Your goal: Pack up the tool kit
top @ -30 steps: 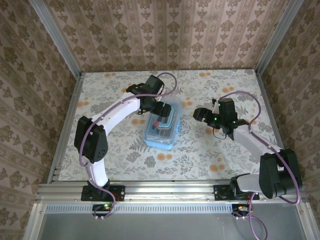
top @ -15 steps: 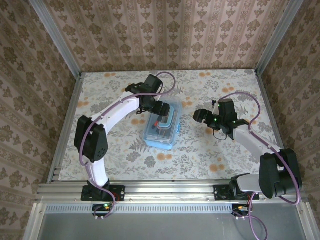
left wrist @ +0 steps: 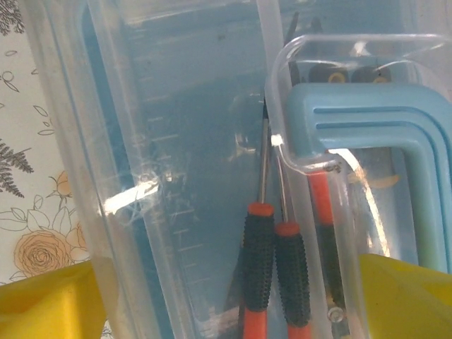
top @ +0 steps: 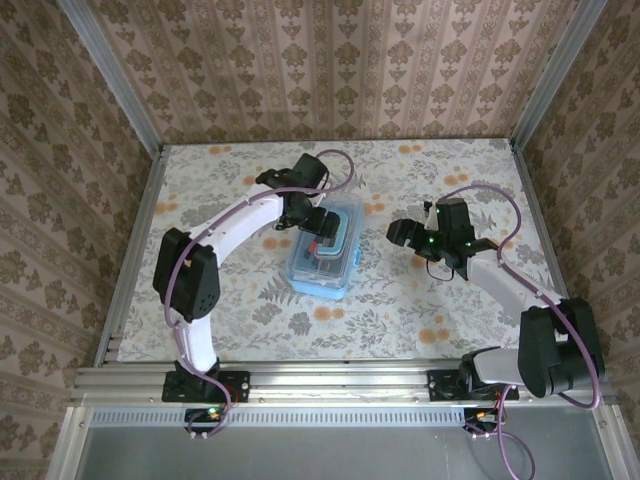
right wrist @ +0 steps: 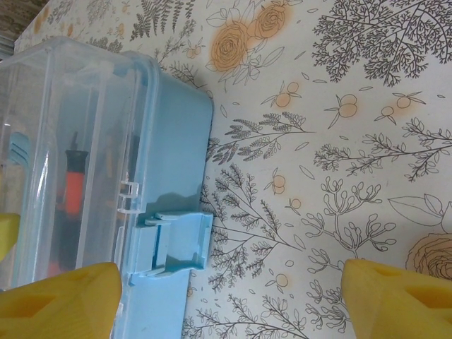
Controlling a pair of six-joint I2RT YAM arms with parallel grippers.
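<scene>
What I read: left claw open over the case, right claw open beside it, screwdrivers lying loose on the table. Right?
One slip: the screwdrivers lie inside the case, not loose on the table; the left wrist view shows them through the clear lid. Left claw open over the case, right claw open beside it.

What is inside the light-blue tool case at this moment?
Through the clear lid, at least three slim screwdrivers with orange-and-black grips lie side by side. The blue carry handle covers part of the interior, so whether more tools lie there cannot be told.
</scene>
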